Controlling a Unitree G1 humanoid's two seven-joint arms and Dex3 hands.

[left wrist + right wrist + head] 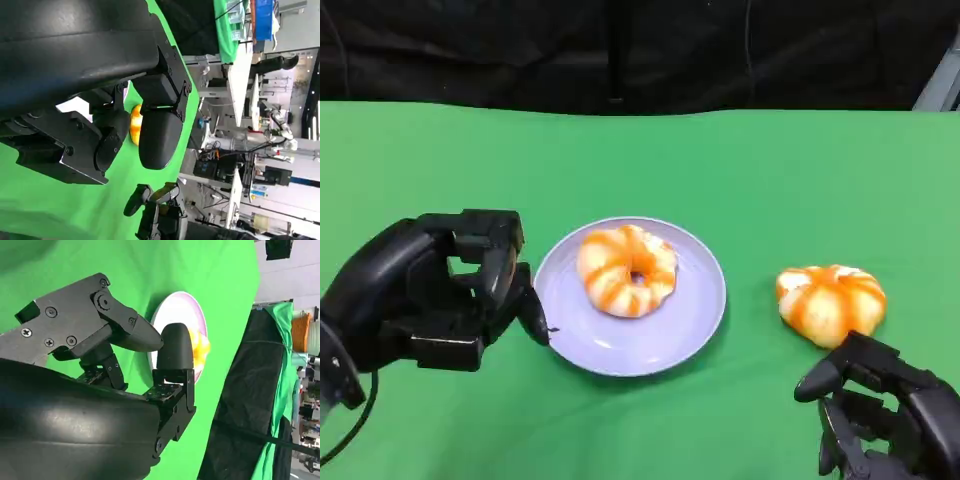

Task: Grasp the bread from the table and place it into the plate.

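Note:
A lilac plate (700, 320) lies in the middle of the green table. On it rests a ring-shaped bread (626, 270) with orange stripes. A second, round striped bread (831, 303) sits on the cloth to the plate's right. My left hand (440, 295) hovers just left of the plate, fingers apart and holding nothing. My right hand (880, 410) is at the lower right, just in front of the second bread, fingers spread and empty. In the right wrist view the plate (175, 307) and its bread (201, 351) lie beyond my right hand's fingers (172, 347).
A black curtain (620, 50) closes off the far edge of the table. Bare green cloth surrounds the plate. The left wrist view shows my right hand (155, 210) across the table and a lab with benches beyond.

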